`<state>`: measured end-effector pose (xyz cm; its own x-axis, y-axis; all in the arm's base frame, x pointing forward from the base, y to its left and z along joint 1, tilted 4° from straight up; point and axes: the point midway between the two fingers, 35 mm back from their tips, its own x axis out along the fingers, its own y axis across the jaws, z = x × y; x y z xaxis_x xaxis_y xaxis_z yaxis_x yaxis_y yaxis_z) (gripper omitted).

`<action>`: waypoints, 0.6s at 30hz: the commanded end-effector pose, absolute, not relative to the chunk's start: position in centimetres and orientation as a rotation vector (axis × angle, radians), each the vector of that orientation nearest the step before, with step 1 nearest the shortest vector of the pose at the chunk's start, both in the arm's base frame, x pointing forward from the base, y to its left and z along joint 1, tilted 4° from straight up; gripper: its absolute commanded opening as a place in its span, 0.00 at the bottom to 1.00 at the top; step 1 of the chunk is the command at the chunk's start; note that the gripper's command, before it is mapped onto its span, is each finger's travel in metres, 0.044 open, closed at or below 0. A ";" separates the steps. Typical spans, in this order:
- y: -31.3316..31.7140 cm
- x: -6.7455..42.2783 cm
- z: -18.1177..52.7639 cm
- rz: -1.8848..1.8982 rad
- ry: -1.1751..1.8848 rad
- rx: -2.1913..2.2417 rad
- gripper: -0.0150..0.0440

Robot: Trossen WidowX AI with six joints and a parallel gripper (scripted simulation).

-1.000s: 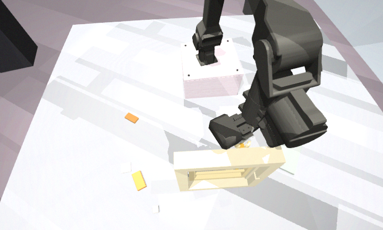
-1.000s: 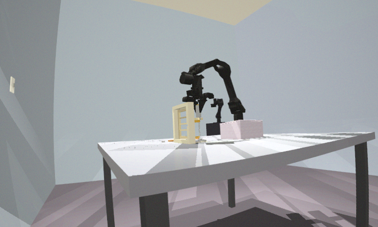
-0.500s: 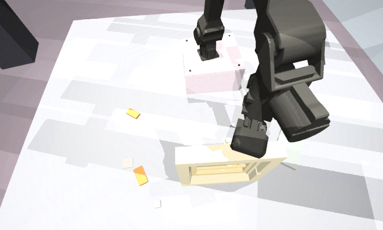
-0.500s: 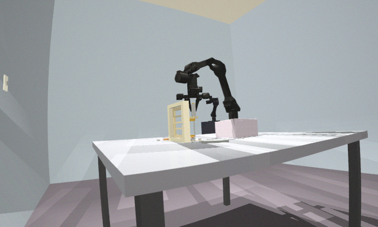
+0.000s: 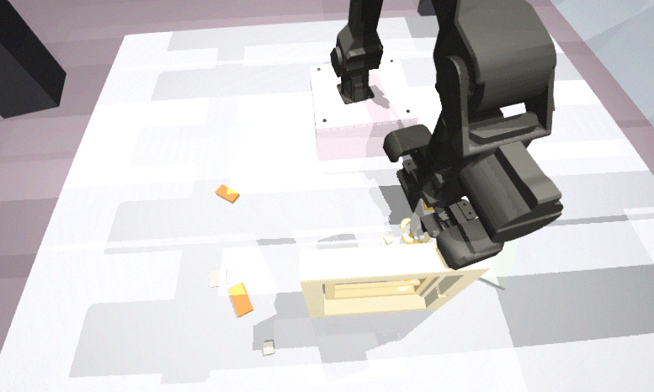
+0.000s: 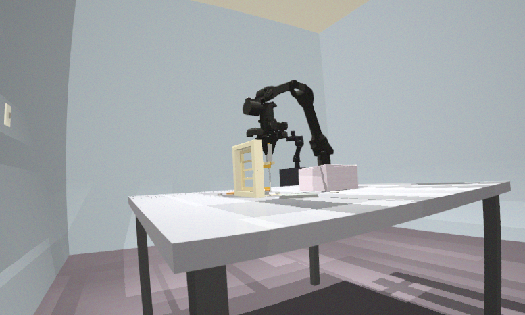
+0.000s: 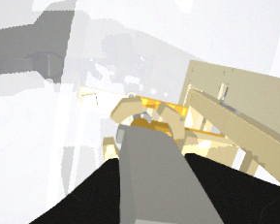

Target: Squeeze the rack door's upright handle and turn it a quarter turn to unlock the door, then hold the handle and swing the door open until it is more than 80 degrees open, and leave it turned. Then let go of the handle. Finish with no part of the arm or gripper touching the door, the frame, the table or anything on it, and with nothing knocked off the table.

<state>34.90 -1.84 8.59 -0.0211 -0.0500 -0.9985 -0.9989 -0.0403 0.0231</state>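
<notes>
The cream rack frame (image 5: pixel 368 262) (image 6: pixel 258 167) stands upright on the table (image 5: pixel 139 336) (image 6: pixel 217 250); one of its beams (image 7: pixel 233 125) crosses the right of the wrist view. The grey upright handle (image 5: pixel 418 219) (image 6: pixel 269 153) (image 7: pixel 157 178) stands on the arm's side of the frame, with orange and cream fittings at its foot. My gripper (image 5: pixel 423 214) (image 6: pixel 269 149) (image 7: pixel 151 166) points down and is shut on the handle, one black finger on each side. The frame lies diagonally to the right in the wrist view. The door's panel and its exact angle cannot be made out.
Orange blocks (image 5: pixel 227 193) (image 5: pixel 240 300) and small pale pieces (image 5: pixel 216 278) (image 5: pixel 268 346) lie left of the frame. A thin pale green sheet (image 5: pixel 506 260) lies to its right. The arm stands on a pale pink box (image 5: pixel 363 143) (image 6: pixel 340 178). Another small arm (image 6: pixel 296 150) stands behind.
</notes>
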 end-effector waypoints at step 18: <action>-1.9 34.9 8.5 1.289 1.210 -1.325 0.75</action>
<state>34.93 -1.87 8.55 -0.0195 -0.0522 -0.9984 -0.9932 -0.1134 0.0254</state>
